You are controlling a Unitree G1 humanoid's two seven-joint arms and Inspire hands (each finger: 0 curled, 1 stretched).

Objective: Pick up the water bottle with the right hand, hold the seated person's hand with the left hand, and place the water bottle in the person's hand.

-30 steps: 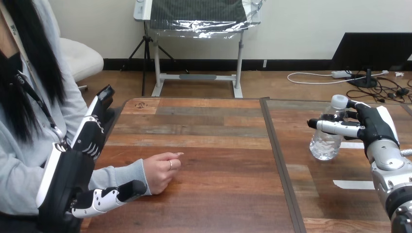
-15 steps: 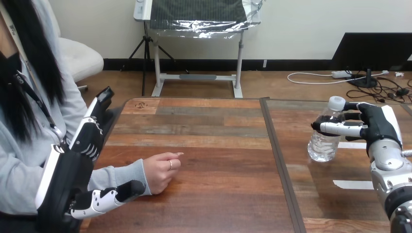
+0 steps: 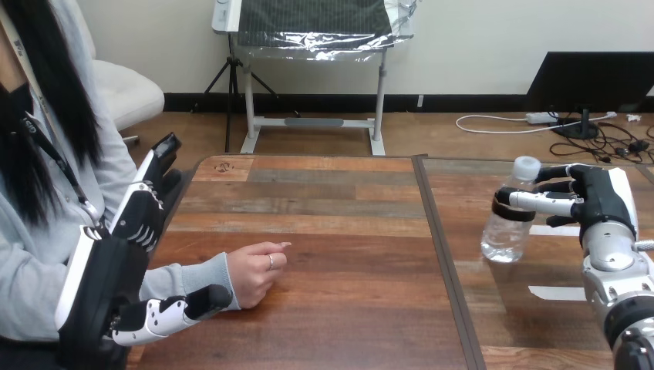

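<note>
Closing on bottle [image 3: 501, 235], our right hand [image 3: 601, 202] fingers not yet clamped round it, tilted. Our left hand [image 3: 112, 266] fingers straight, spread; person's hand [image 3: 258, 271] just beyond thumb.

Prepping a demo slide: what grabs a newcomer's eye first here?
The right hand, at the right of the table, is closing round a tilted clear bottle. At the left, the person's hand rests loosely closed on the table, with the open left hand beside its wrist.
</note>
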